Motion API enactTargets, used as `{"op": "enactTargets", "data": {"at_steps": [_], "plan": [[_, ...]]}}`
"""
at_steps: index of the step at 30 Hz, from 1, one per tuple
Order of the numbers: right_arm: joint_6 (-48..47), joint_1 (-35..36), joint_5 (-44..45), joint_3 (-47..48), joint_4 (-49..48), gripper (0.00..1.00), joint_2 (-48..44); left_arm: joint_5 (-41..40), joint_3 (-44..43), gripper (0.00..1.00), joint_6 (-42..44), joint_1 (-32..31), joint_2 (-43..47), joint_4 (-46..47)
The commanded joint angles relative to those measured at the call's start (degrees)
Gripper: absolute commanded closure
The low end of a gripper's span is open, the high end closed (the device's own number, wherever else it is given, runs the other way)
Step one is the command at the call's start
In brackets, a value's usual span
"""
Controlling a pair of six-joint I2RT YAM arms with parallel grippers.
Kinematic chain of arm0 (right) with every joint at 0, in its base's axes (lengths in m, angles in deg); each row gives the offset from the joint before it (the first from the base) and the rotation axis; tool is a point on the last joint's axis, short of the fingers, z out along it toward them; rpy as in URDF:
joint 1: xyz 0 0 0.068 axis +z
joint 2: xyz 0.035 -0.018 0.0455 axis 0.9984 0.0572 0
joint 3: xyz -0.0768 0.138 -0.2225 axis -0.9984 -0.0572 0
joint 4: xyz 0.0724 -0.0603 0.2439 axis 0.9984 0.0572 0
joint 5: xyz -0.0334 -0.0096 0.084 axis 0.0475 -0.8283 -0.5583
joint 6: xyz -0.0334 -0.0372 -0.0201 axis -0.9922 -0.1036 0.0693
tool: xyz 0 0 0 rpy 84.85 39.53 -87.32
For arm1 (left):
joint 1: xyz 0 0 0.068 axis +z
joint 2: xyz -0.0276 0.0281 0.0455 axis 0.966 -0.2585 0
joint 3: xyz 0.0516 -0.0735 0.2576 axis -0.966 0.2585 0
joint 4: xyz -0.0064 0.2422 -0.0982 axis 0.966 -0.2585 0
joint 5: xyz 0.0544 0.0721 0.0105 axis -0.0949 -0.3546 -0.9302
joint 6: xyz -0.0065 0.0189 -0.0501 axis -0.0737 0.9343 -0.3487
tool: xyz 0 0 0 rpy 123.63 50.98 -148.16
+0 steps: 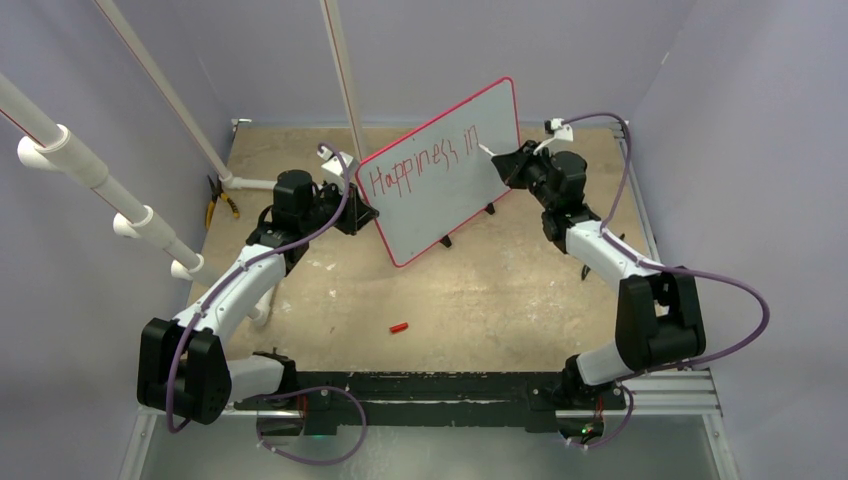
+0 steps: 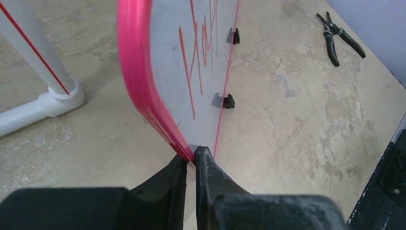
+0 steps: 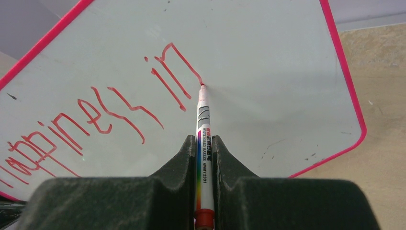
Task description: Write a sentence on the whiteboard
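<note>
Red-rimmed pale whiteboard, pinched by left gripper, bears only red lettering "Happiness in"; right gripper clamps the white marker, likely mid-sentence.

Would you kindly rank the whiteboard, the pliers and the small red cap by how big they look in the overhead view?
1. whiteboard: by far the largest.
2. pliers: much smaller, lying near the left wall.
3. red cap: smallest, far below the pliers.
</note>
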Motion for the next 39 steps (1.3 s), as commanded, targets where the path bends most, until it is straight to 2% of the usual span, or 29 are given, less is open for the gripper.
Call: {"op": "enactTargets", "data": {"at_steps": [1, 8, 22, 39], "plan": [[-0.23, 0.04, 1.27, -1.12, -0.77, 1.00, -2.31, 0.26, -0.78, 1.00, 1.87, -0.97, 0.10, 0.06], [-2.83, 0.01, -0.09, 1.04, 0.07, 1.00, -3.73, 0.19, -0.65, 1.00, 1.77, -0.97, 0.22, 0.06], [-7.67, -0.36, -0.18, 5.87, 8.32, 1.00, -8.78, -0.71, -0.35, 1.00, 1.59, -1.06, 0.71, 0.06], [-7.20, -3.99, -9.96, 8.20, 3.36, 1.00, -2.86, -0.53, -0.22, 1.00, 1.68, -1.23, 0.76, 0.10]]}}
